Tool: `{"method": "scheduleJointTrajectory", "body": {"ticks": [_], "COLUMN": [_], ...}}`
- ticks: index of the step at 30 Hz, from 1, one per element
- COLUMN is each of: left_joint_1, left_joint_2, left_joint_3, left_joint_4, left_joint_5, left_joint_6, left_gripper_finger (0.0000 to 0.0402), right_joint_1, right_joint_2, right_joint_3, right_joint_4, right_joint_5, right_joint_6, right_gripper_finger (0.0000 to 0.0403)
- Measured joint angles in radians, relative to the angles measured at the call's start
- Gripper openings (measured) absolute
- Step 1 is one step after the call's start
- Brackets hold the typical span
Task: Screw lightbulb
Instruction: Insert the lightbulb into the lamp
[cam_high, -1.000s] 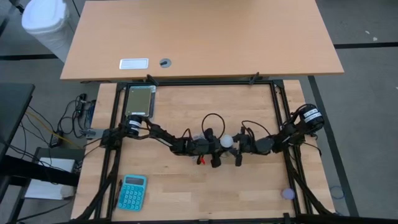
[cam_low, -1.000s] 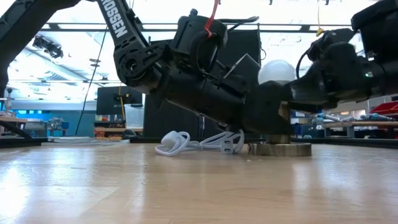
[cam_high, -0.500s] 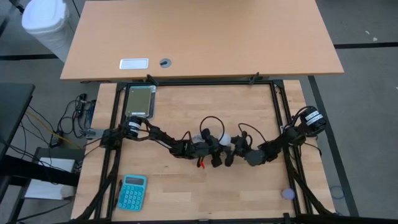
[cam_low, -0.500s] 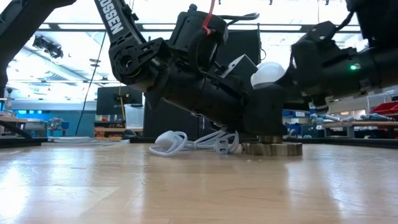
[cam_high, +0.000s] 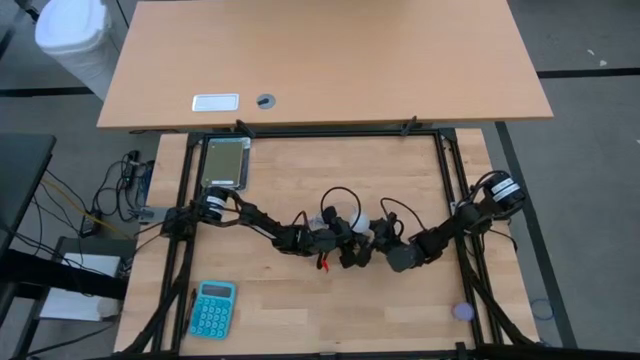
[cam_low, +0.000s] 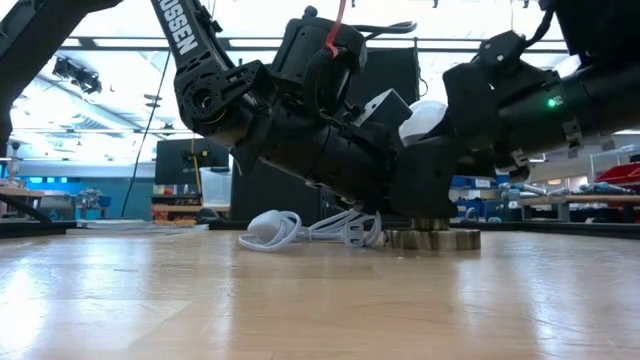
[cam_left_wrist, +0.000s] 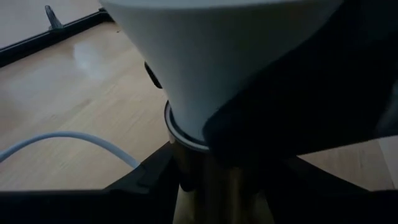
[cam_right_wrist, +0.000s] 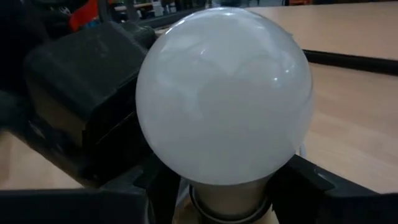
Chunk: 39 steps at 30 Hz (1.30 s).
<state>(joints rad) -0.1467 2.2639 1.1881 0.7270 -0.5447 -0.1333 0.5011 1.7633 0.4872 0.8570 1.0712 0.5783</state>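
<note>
The white lightbulb (cam_right_wrist: 224, 93) stands with its narrow base in the brass collar (cam_left_wrist: 208, 186) of the round socket disc (cam_low: 432, 239), which lies flat on the table. Its white cord (cam_low: 300, 228) trails off behind. The bulb also shows in the high view (cam_high: 363, 226) and the low view (cam_low: 425, 112), tilted a little. My left gripper (cam_high: 350, 248) comes in low from the table's left and is shut on the socket's collar. My right gripper (cam_high: 380, 240) comes from the right and is shut on the bulb below its globe. My left gripper pinches the socket's brass collar (cam_left_wrist: 186, 180), just under the bulb's base, between its two fingers. The fingers slant down from the table's left. The socket disc stays on the table. My right gripper holds the bulb's tapering neck (cam_right_wrist: 230, 193) between its two fingers (cam_right_wrist: 311, 180), just below the globe. It comes at the bulb nearly level from the table's right. The bulb stands in the socket, slightly tilted.
A teal calculator (cam_high: 212, 308) lies near the front left corner. A grey metal plate (cam_high: 225, 163) lies at the far left. A small purple disc (cam_high: 462, 311) lies at the front right. A second wooden table (cam_high: 320, 60) stands behind.
My right gripper has swung toward the table's near edge and closer in on the bulb, turning about it. The bulb has tipped a little, and the socket disc has slid slightly along the table. My left gripper has kept its hold.
</note>
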Motion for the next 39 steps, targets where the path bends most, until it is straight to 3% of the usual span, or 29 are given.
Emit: {"method": "scheduleJointTrajectory", "body": {"ticks": [8,15,19,26,34,39], "left_joint_1": [0.000,0.006,0.017,0.048,0.085,0.089], "left_joint_2": [0.001,0.002,0.002,0.002,0.004,0.004], "left_joint_3": [0.001,0.003,0.002,0.001,-0.001,0.003], "left_joint_4": [0.003,0.018,0.019,0.034,0.071,0.077], "left_joint_5": [0.018,0.157,0.286,0.598,0.927,1.002], "left_joint_6": [0.009,0.057,0.094,0.150,0.149,0.117], "left_gripper_finger": [0.0194,0.0193,0.0193,0.0193,0.0193,0.0193], "right_joint_1": [0.009,0.027,0.028,-0.032,-0.159,-0.221], "right_joint_2": [-0.016,-0.156,-0.234,-0.297,-0.280,-0.244], "right_joint_3": [-0.086,-0.231,-0.327,-0.420,-0.387,-0.330], "right_joint_4": [0.215,0.242,0.241,0.329,0.344,0.356], "right_joint_5": [-0.128,-0.299,-0.409,-0.612,-0.919,-1.082], "right_joint_6": [-0.110,-0.215,-0.275,-0.390,-0.473,-0.520], "right_gripper_finger": [0.0321,0.0383,0.0387,0.0364,0.0338,0.0332]}}
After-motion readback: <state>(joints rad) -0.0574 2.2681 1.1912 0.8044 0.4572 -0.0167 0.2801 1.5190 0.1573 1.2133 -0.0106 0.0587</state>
